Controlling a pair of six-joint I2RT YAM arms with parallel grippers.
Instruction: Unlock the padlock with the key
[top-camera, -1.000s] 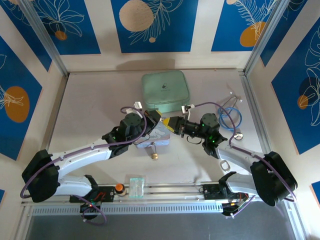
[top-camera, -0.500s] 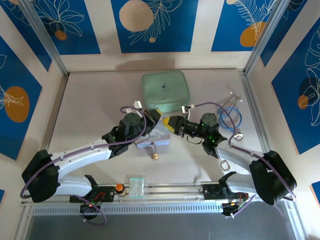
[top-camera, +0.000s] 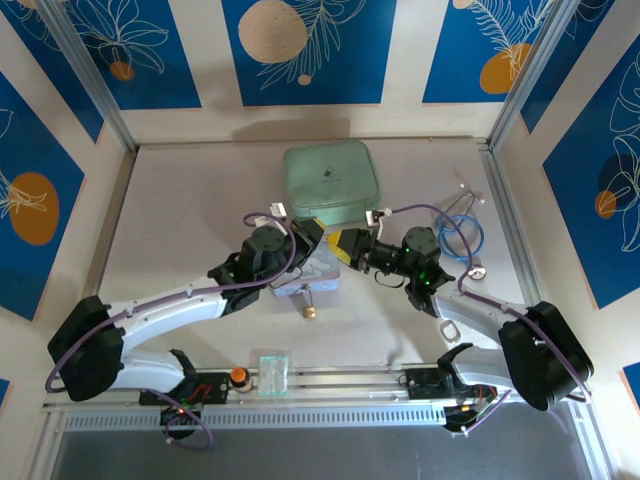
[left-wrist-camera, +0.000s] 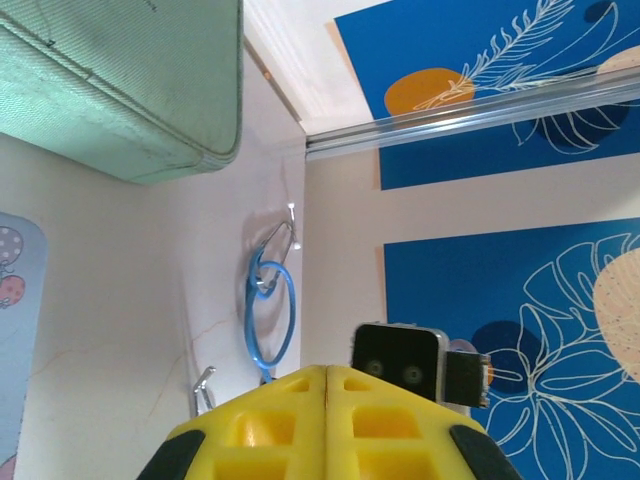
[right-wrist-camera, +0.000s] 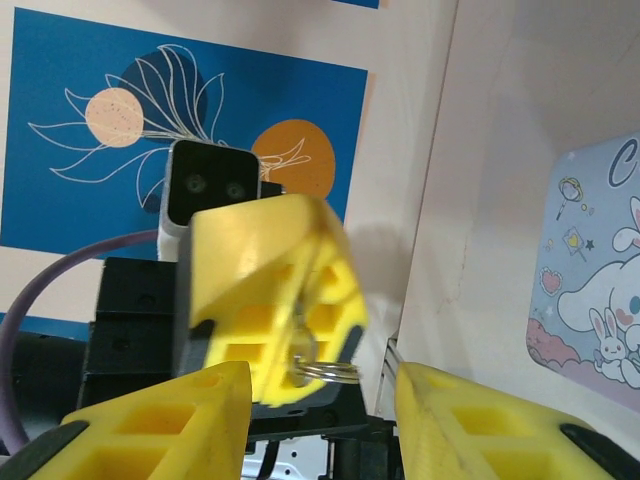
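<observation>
Two claws meet: the left gripper (right-wrist-camera: 296, 305), pressed together, pinches the key (right-wrist-camera: 299, 345), whose ring (right-wrist-camera: 322, 372) hangs between the right gripper (right-wrist-camera: 322, 388)'s parted fingers (right-wrist-camera: 160, 410).

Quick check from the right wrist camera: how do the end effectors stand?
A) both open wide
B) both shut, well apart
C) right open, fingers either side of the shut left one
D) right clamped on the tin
C: the right end effector's yellow fingers stand apart, with the left end effector's closed fingers between them, a silver ring hanging at their seam.
</observation>
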